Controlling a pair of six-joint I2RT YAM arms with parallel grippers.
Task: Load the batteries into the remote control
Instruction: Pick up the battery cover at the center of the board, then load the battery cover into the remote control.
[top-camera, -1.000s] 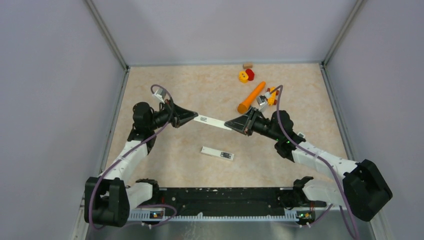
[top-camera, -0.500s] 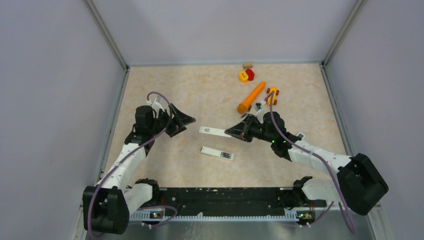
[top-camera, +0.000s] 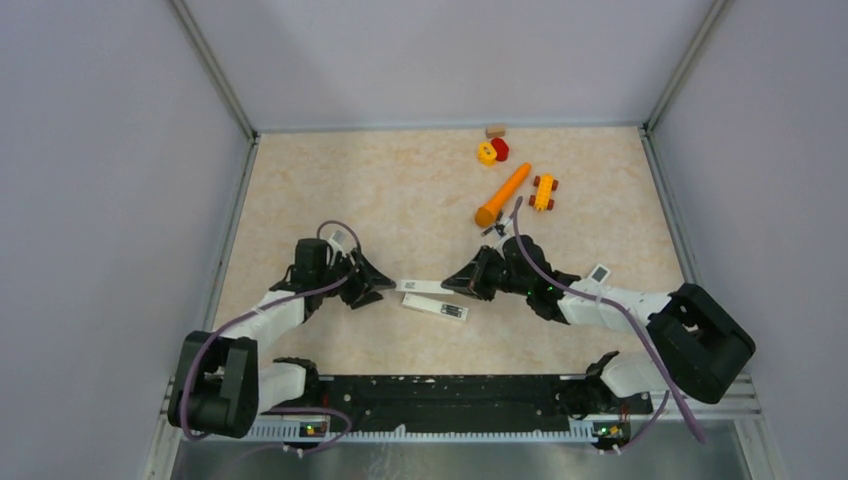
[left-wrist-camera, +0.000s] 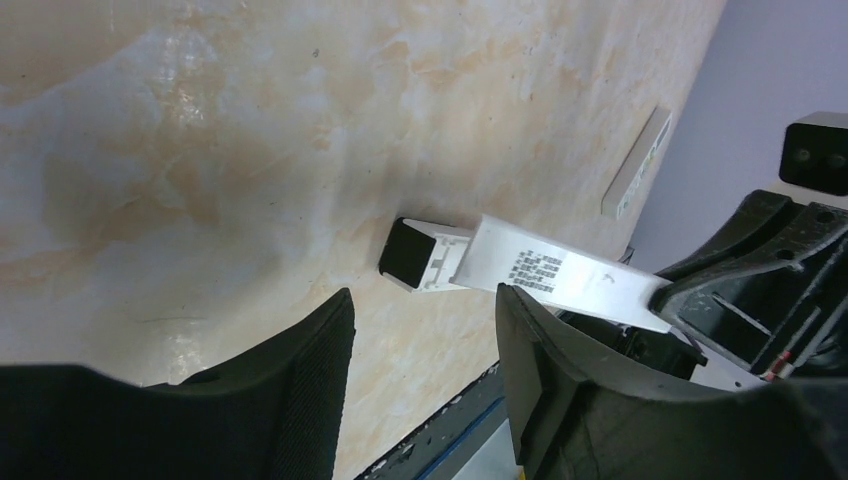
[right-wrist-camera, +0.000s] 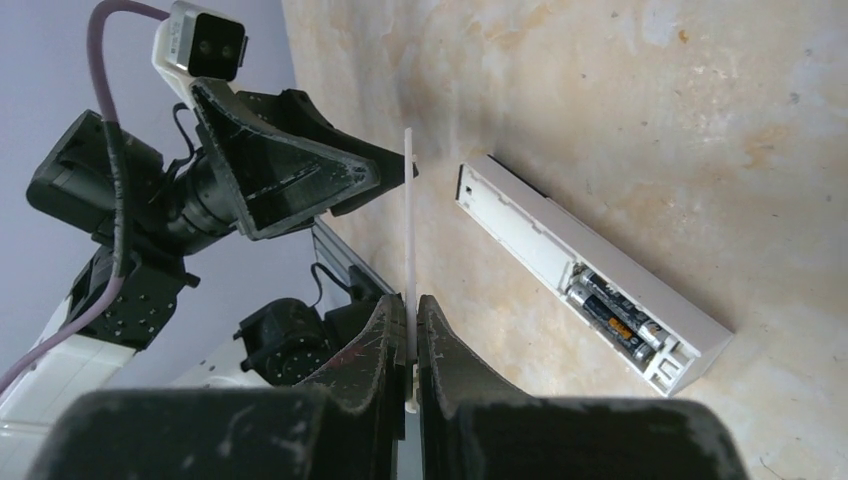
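Starting at the near side of the surface (top-camera: 330, 190), the remote control (top-camera: 430, 306) lies flat with its compartment facing up and the batteries (right-wrist-camera: 612, 316) seated at one end, so the risk lies not in loading but in closing up. Just beyond it, the right tool (right-wrist-camera: 411, 308) is clamped on a thin white battery cover (left-wrist-camera: 555, 272), pinching it by one end. The cover's free end sits low over the surface; whether it touches cannot be told. The left tool (left-wrist-camera: 425, 295) has its jaws spread wide, facing that free end from just beside it and apparently not in contact. Gripped only at one end, the cover can pivot or slip if the free end bumps the surface or if the left tool closes on it off-centre. A dropped or skewed cover could land across the remote, push it askew or jolt a cell out of its seat. A cover pressed down misaligned could jam. Farther off, the orange carrot toy (top-camera: 503, 194) lies near the right arm's cable, which could catch it on a wide swing.
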